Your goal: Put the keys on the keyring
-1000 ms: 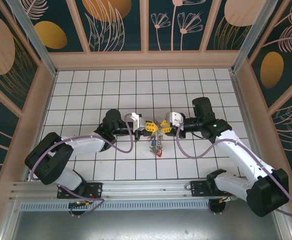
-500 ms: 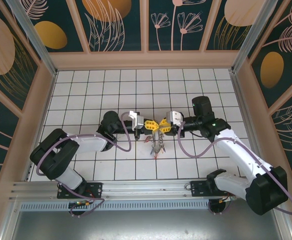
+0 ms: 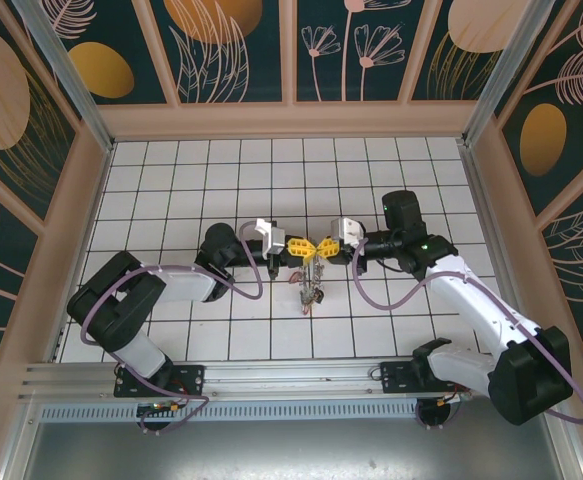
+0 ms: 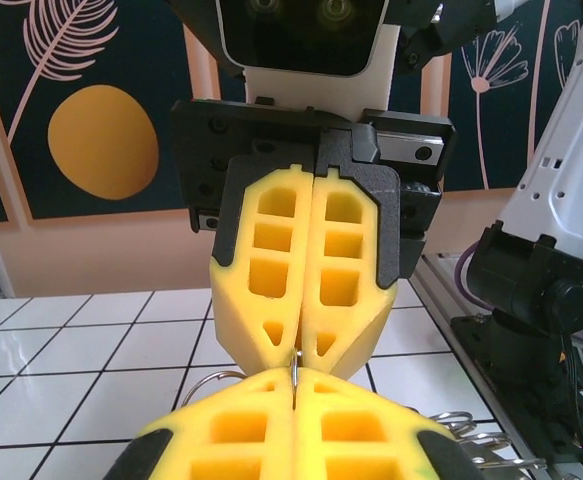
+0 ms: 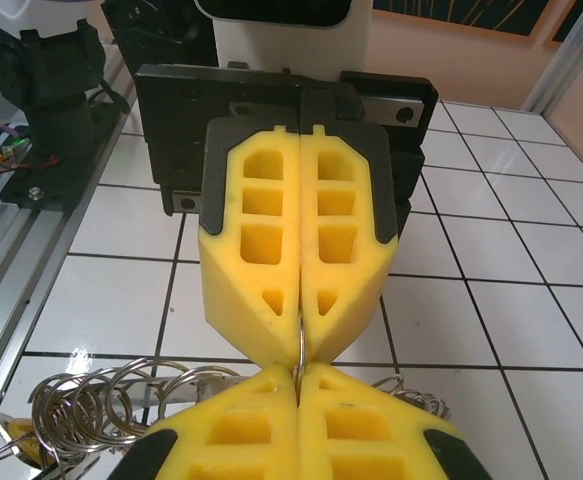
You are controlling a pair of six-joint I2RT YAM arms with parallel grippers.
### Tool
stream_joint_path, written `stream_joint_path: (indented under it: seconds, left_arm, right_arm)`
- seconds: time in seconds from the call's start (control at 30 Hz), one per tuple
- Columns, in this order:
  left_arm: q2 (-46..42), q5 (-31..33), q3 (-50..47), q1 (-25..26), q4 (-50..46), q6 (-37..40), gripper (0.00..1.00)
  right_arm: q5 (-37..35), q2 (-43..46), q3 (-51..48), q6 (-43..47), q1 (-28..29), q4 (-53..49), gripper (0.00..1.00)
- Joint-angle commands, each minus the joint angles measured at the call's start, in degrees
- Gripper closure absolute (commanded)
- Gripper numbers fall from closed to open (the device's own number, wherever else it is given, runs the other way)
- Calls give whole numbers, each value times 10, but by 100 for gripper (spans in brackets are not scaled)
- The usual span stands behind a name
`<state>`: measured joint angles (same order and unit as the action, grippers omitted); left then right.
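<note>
My two grippers meet tip to tip above the middle of the tiled floor. The left gripper point(image 3: 298, 247) and the right gripper point(image 3: 326, 247) are both shut, yellow pads pressed together. Between them runs the thin edge-on wire of the keyring point(image 5: 300, 345), pinched by my right gripper point(image 5: 299, 378) and, in the left wrist view, by my left gripper point(image 4: 295, 388). A bunch of keys point(image 3: 311, 286) with small coloured tags hangs below the meeting point. Small silvery split rings point(image 5: 91, 400) of the bunch dangle beside the pads; most of the keyring is hidden by the fingers.
The white tiled floor point(image 3: 171, 180) is walled by a pink frame with dark floral panels point(image 3: 236, 50). An aluminium rail point(image 3: 271, 375) carrying both arm bases runs along the near edge. Cables loop beside each forearm.
The right gripper's jaws have closed fully onto the ring wire. Both grippers have shifted slightly towards the far side, and the hanging keys have swung a little.
</note>
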<state>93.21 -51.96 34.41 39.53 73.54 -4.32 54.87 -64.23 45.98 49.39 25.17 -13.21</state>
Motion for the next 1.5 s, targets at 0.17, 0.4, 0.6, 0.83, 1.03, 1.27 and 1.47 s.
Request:
stream_joint_path:
  seconds: [0.17, 0.4, 0.6, 0.83, 1.03, 1.27, 1.47]
  left_arm:
    - [-72, 24, 67, 7, -367, 257, 86]
    - [-74, 55, 96, 7, -489, 325, 87]
    - [-64, 45, 104, 7, -495, 326, 86]
    - [-48, 41, 75, 8, -401, 269, 100]
    - [-57, 78, 45, 9, -328, 232, 100]
    - [-80, 84, 62, 8, -391, 257, 100]
    - [-83, 89, 69, 9, -421, 270, 100]
  right_arm:
    - [-85, 9, 23, 25, 8, -37, 100]
    - [-122, 1, 42, 26, 25, -54, 100]
    - [-118, 10, 26, 5, 30, -11, 100]
    - [-95, 17, -3, -8, 30, 14, 100]
    - [-83, 7, -7, 6, 26, -17, 100]
    - [-93, -15, 0, 13, 23, -48, 93]
    - [-110, -31, 14, 16, 26, -61, 81]
